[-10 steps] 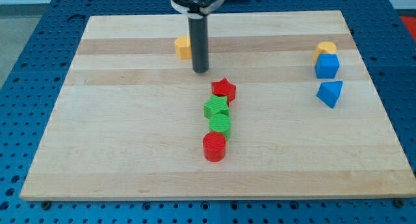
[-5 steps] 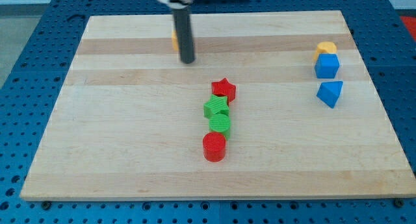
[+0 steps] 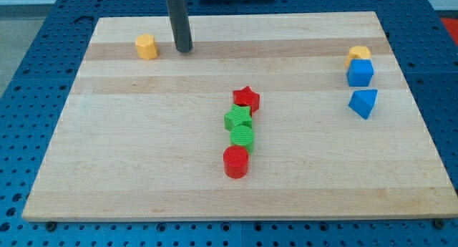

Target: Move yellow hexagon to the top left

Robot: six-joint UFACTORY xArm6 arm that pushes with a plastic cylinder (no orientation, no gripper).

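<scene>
The yellow hexagon (image 3: 146,46) is left just apart from my tip (image 3: 184,49), a bare rod that holds nothing, so it could be pushed off the board (image 3: 107,154) by one hard shove

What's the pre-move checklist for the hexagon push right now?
1. Yellow hexagon on the board, near the top left: ok, though not yet in the corner.
2. My tip position: ok for a leftward push, it sits to the view's right of the hexagon, apart from it.
3. Path from hexagon to the top-left corner free of blocks: ok.
4. Red star, green star, green cylinder and red cylinder out of the way: ok, they are mid-board.
5. Second yellow block, blue cube and blue triangular block out of the way: ok, far right.
6. Hexagon's margin to the board's left edge: ok, it sits clearly inside the edge.
</scene>
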